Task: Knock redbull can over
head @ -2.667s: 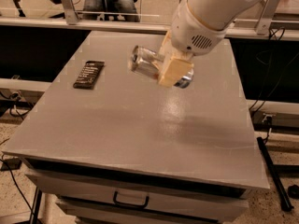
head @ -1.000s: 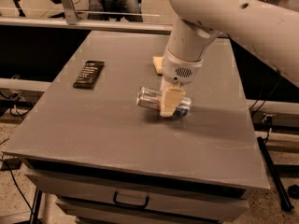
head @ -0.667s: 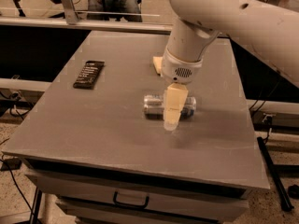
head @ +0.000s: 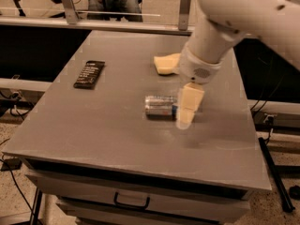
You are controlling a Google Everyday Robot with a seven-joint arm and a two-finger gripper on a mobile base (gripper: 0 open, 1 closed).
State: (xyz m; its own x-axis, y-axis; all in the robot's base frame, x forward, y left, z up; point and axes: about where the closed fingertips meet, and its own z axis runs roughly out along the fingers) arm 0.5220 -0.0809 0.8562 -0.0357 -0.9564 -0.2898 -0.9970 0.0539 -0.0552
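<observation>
The redbull can (head: 161,106) lies on its side on the grey table (head: 108,125), near the middle, its silver and blue body pointing left to right. My gripper (head: 186,110) hangs from the white arm (head: 220,27) and points down at the can's right end, covering that end. The gripper's cream tip is a little above the table surface just in front of the can.
A yellow sponge (head: 166,63) lies behind the can, partly covered by the arm. A flat black remote-like bar (head: 89,74) lies at the left. The table's front edge has a drawer handle (head: 131,202) below it. A rail runs along the back.
The can went from tilted at the gripper to lying flat on the table. The gripper has shifted a little to the right, at the can's right end.
</observation>
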